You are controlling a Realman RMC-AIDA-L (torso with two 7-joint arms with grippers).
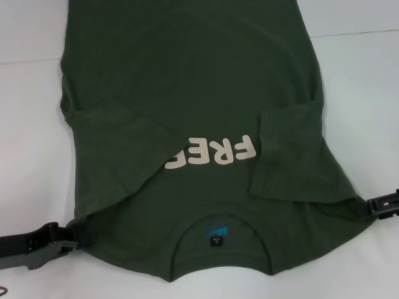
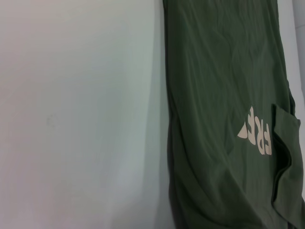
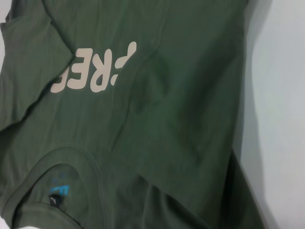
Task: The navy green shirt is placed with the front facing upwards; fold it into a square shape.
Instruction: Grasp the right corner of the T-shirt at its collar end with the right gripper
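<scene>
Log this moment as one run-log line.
shirt: front up, both sleeves folded in, print partly covered | left gripper: at its near left shoulder | right gripper: at its right shoulder

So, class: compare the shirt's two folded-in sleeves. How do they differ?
The left sleeve lies folded across the chest and hides the end of the cream print; the right sleeve stops just beside it, covering no letters. The left fold reaches further inward. Both lie flat on the navy green shirt.

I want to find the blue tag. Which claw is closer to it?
Left, slightly. The left claw is at the shirt's shoulder some way from the blue neck label; the right claw sits farther off.
</scene>
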